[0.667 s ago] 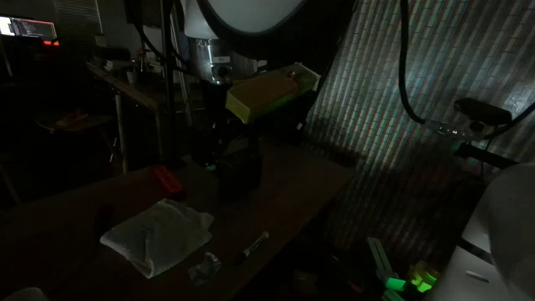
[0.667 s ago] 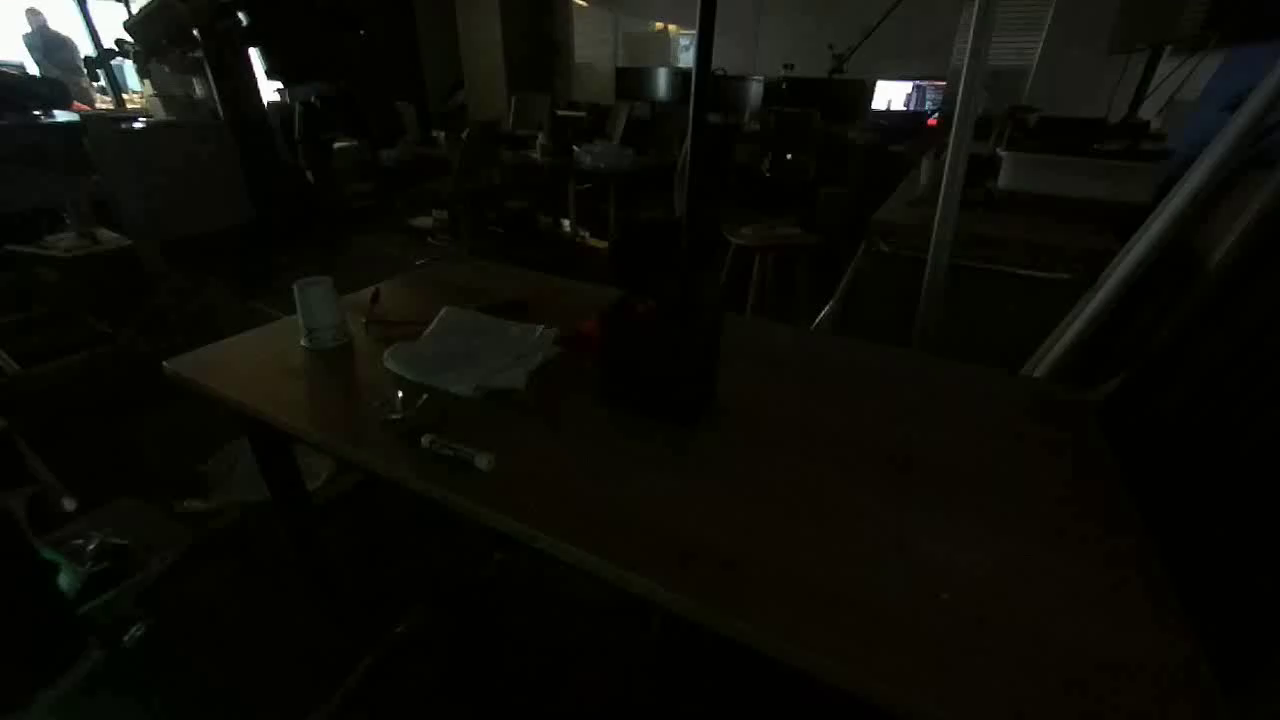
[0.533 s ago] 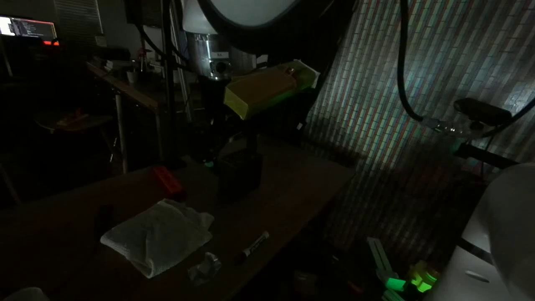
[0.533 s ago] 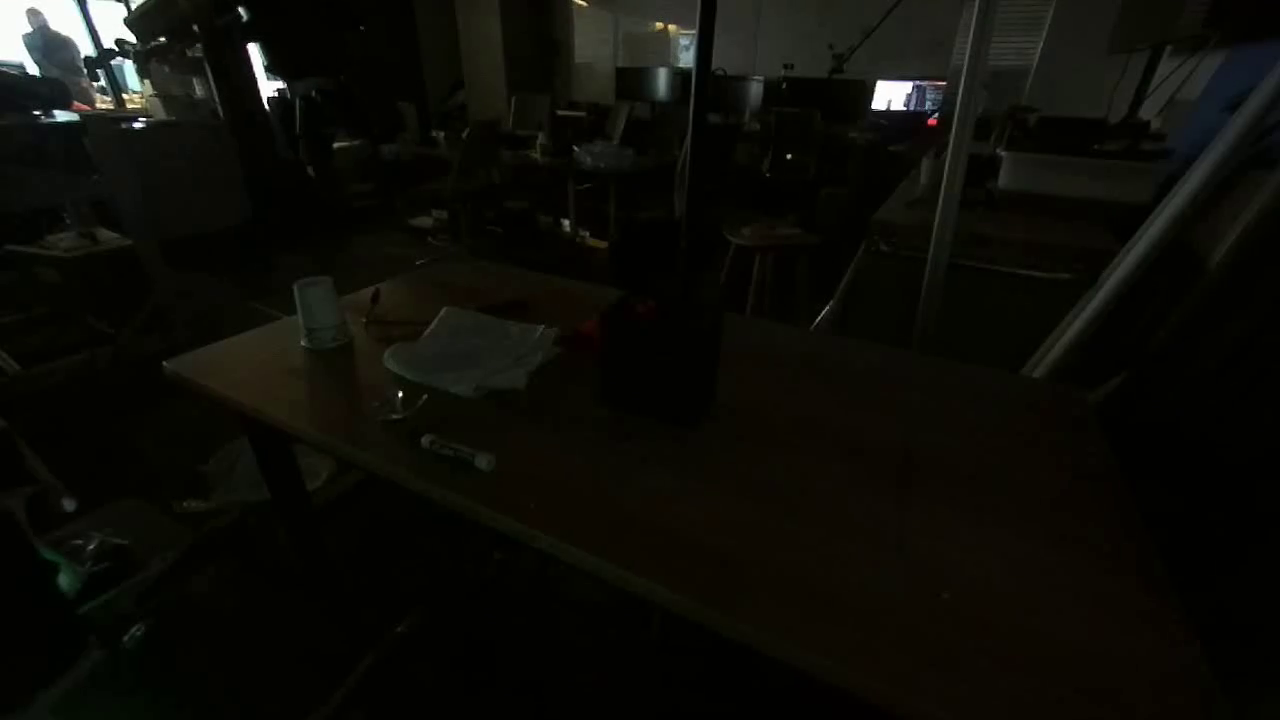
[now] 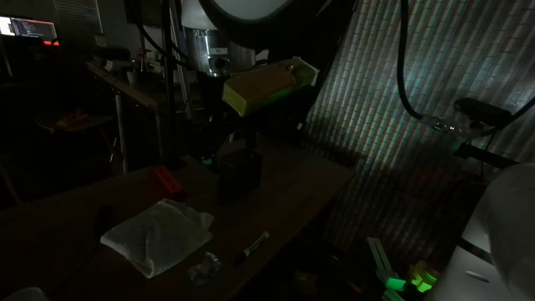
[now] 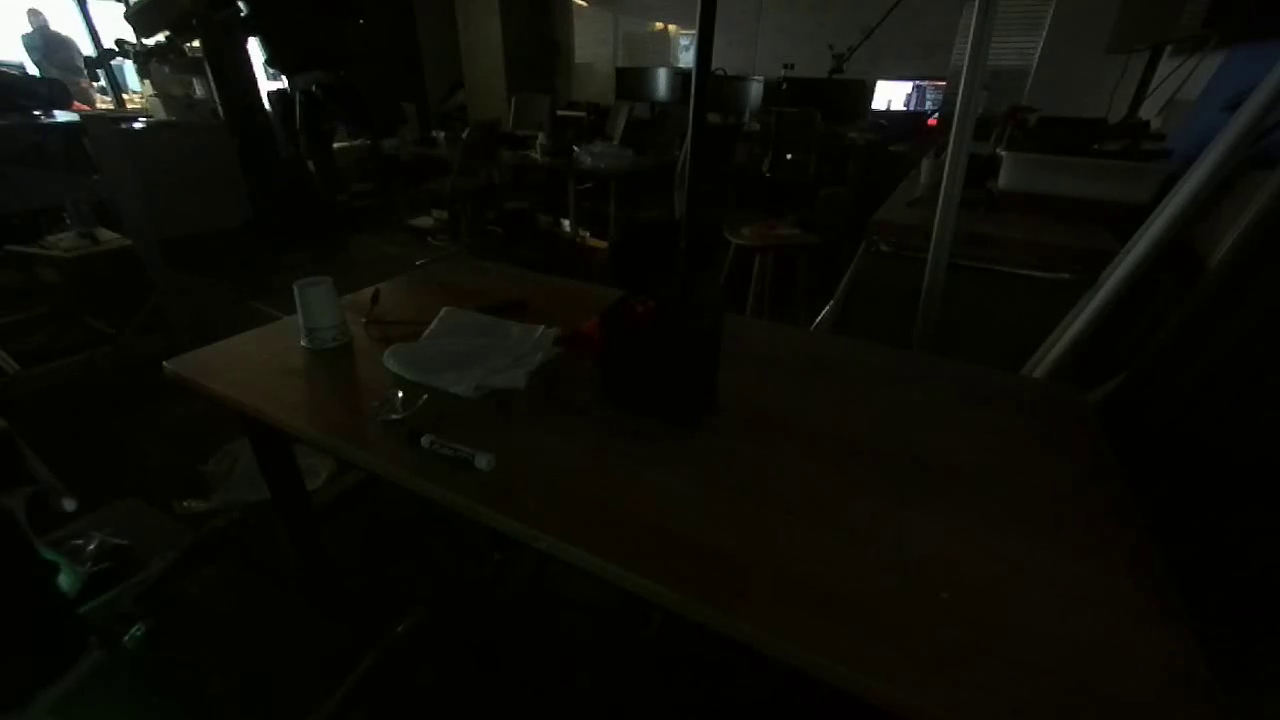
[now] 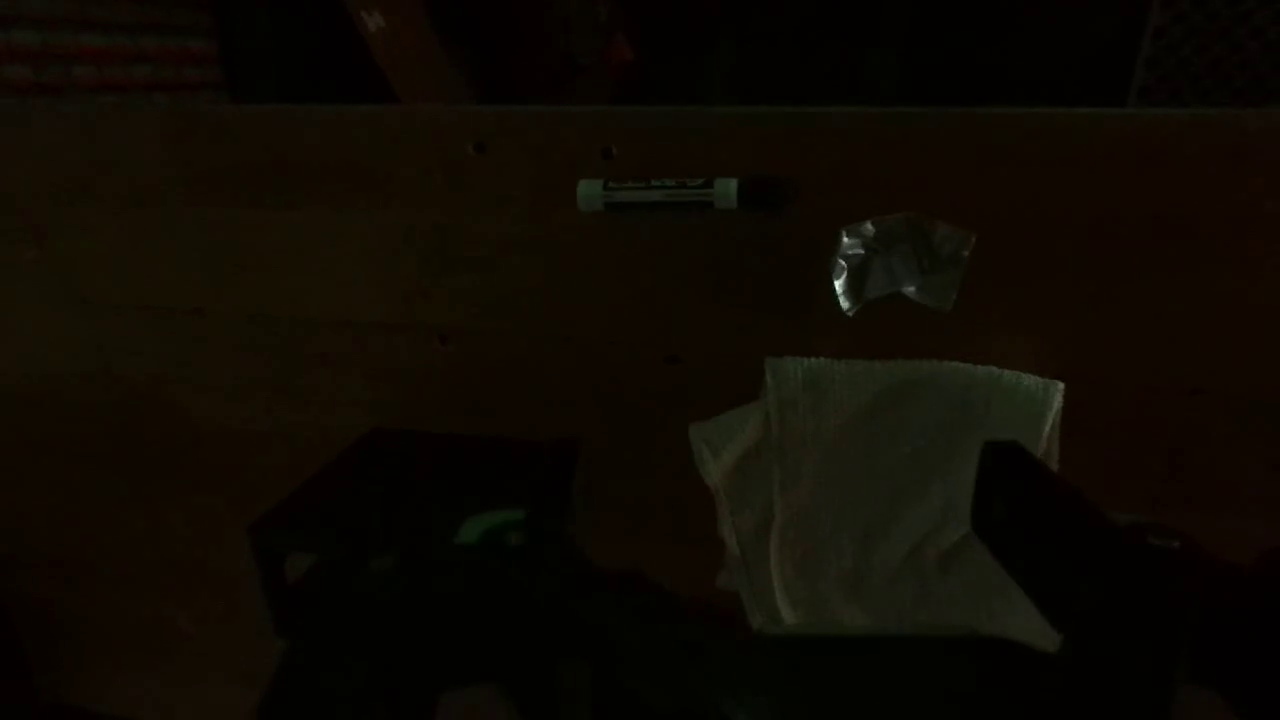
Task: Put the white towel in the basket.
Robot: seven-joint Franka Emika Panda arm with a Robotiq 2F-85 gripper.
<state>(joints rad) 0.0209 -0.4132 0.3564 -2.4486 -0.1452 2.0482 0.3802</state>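
The scene is very dark. The white towel (image 5: pixel 159 236) lies folded flat on the table, and it also shows in an exterior view (image 6: pixel 475 352) and in the wrist view (image 7: pixel 890 490). A black box-shaped basket (image 5: pixel 240 173) stands on the table near the towel; it is a dark block in an exterior view (image 6: pixel 660 360). In the wrist view a dark box, likely the basket (image 7: pixel 420 470), is at lower left. My gripper (image 7: pixel 780 470) is open and above the table. Its right finger overlaps the towel in that view; its left finger merges with the dark. It holds nothing visible.
A red block (image 5: pixel 168 180) lies behind the towel. A marker (image 5: pixel 256 243) and a crumpled clear wrapper (image 5: pixel 205 269) lie near the table's edge. A white cup (image 6: pixel 320 312) stands at the table's end. The corrugated wall (image 5: pixel 376 125) is beyond the table.
The arm, with its yellow box, has moved up and slightly to the left in an exterior view. The towel and the basket have not moved.
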